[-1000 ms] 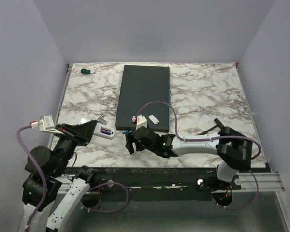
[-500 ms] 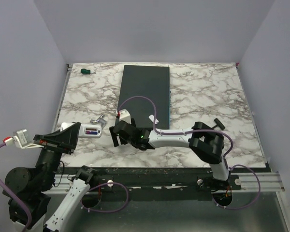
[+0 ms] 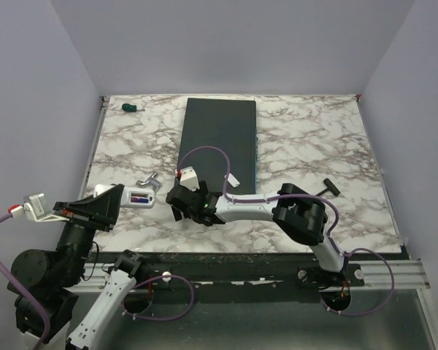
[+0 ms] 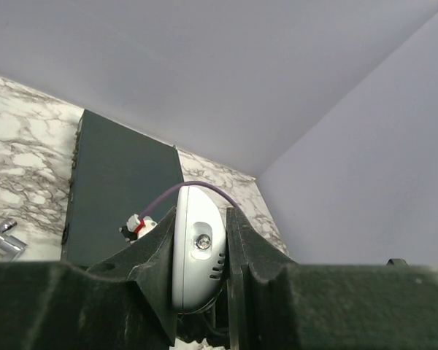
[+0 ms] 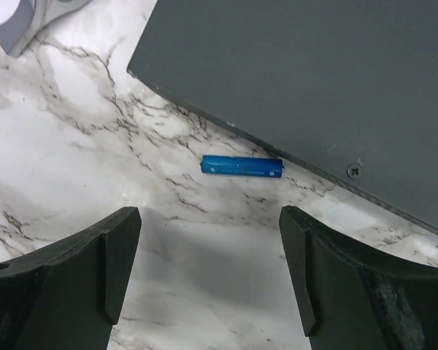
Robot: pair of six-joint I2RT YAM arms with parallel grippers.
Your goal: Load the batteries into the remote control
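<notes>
The white remote control (image 3: 136, 195) is held over the table's left front, with my left gripper (image 3: 119, 197) shut on it. Its open bay faces up with a purple-blue battery (image 3: 139, 196) in it. In the left wrist view the remote's rounded end (image 4: 197, 248) fills the gap between the left gripper's (image 4: 201, 219) jaws. A blue battery (image 5: 242, 166) lies on the marble beside the dark slab's (image 5: 314, 80) corner. My right gripper (image 5: 209, 233) hovers open just short of it, nothing between its fingers. In the top view the right gripper (image 3: 178, 201) hides this battery.
The large dark grey slab (image 3: 219, 138) lies mid-table with a tiny white cover piece (image 3: 232, 179) on its near end. A silver metal piece (image 3: 147, 181) lies just beyond the remote. A green-handled screwdriver (image 3: 131, 107) lies far left, a black T-shaped tool (image 3: 325, 191) at right.
The left arm drew the remote left and back toward the table's near edge. The right arm swung left to the slab's near left corner and its jaws widened.
</notes>
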